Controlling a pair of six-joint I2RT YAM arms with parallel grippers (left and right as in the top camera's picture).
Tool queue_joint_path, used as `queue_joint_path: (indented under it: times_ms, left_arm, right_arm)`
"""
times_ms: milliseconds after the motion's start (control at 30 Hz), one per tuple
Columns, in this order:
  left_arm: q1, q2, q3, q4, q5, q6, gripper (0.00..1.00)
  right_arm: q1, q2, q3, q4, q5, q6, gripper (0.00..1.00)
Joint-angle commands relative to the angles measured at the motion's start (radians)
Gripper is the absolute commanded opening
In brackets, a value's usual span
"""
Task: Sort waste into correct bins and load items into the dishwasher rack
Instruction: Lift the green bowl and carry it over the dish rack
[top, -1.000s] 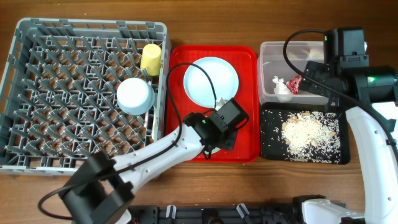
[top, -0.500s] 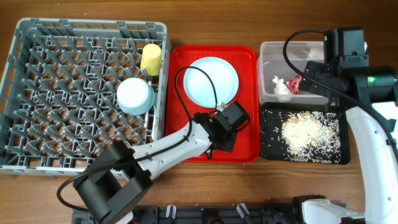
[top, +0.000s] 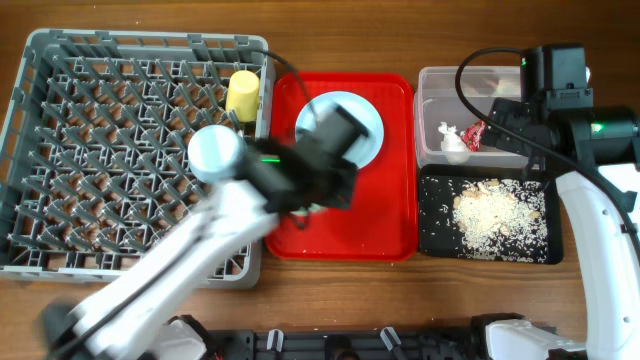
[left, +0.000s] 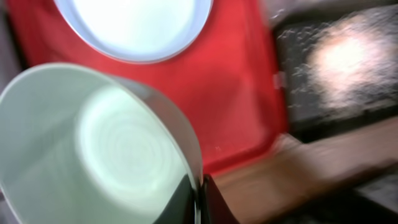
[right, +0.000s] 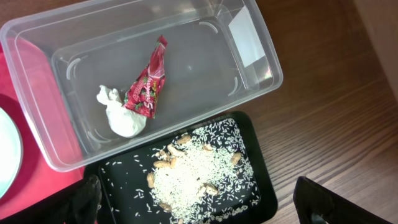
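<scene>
Overhead tally: wrapper (right: 146, 84) and tissue (right: 121, 115) lay in clear tub (right: 199, 65); rice (right: 199, 174) in black tray (right: 256, 190); yellow cup (top: 243, 93) and blue bowl (top: 215, 150) stood in rack (top: 30, 62). Left pincer (left: 200, 202) clamped green bowl (left: 93, 149) by its rim above red tray (left: 239, 93); right pincer (right: 199, 208) gaped empty. Plate (left: 130, 25) not yet racked.

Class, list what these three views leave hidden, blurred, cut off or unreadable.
Overhead: the blurred left arm covers part of the light blue plate; the pale green bowl cannot be made out there.
Left wrist: blur turns the black tray's scraps into a pale smear.
Right wrist: the left edge cuts off the plate; the clear tub's label shows no legible text.
</scene>
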Motion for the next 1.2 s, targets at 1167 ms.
queue_joint_path:
  times_ms: [1167]
  left_arm:
    - [1.144,-0.071,-0.585,-0.203,1.061,0.804,0.04]
  right_arm:
    - [-0.002,-0.011,0.004,0.003,-0.003,0.001,1.0]
